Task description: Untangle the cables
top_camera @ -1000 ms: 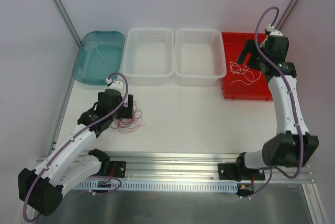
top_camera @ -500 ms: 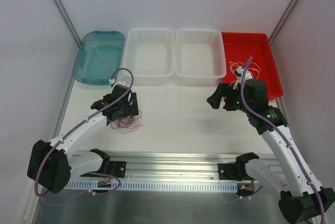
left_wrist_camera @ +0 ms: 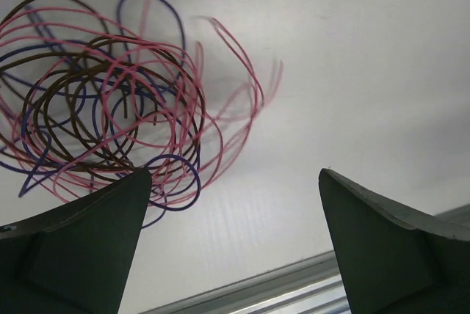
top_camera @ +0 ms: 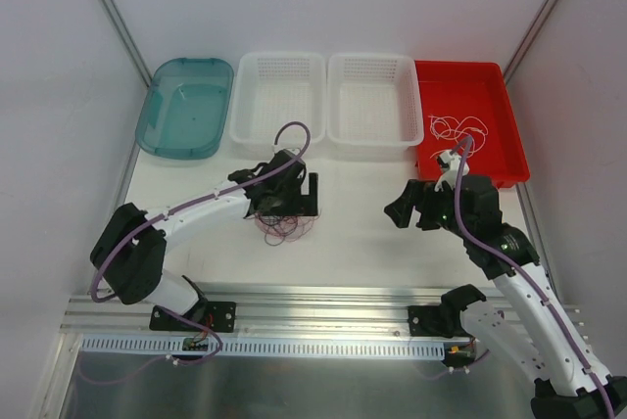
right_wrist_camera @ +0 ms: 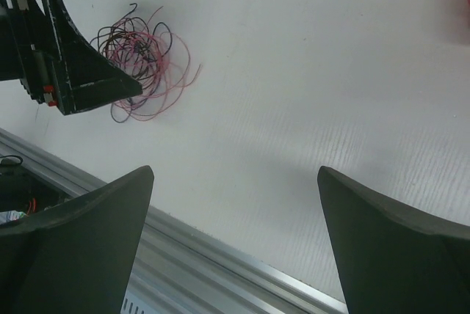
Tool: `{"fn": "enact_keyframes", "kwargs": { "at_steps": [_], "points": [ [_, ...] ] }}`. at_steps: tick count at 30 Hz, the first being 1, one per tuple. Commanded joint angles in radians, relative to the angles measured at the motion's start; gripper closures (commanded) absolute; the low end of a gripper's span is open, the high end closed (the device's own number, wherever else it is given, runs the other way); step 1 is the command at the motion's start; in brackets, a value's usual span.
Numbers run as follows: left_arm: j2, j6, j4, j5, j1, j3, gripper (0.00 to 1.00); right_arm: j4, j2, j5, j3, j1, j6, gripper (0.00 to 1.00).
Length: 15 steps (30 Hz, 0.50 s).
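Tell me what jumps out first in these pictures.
A tangle of pink, brown and dark wires lies on the white table, right by the open left pincer. At the far right, a bright red tray holds one loose white wire.

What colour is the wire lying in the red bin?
The wire is white, clearest in the top external view.

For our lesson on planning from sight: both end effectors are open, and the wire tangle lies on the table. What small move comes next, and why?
Probably shift the left end effector sideways until an outer pink loop of the tangle sits inside its opening. It is open and empty, and the tangle lies off to one side, not in that opening.
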Motion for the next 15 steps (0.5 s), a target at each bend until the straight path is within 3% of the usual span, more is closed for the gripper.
{"fn": "enact_keyframes", "kwargs": {
  "at_steps": [1,5,15],
  "points": [
    [0.014,-0.054,0.066,0.096,-0.066,0.085,0.01,0.017,-0.018,0.013,0.006,0.006,0.018,0.01],
    [-0.021,-0.054,0.064,0.109,-0.09,0.096,0.01,0.017,-0.024,0.017,0.008,0.007,0.013,0.01],
    [-0.288,-0.109,0.027,-0.133,-0.09,-0.099,0.05,0.07,0.054,-0.016,0.008,0.041,0.013,0.01]
  ]
}}
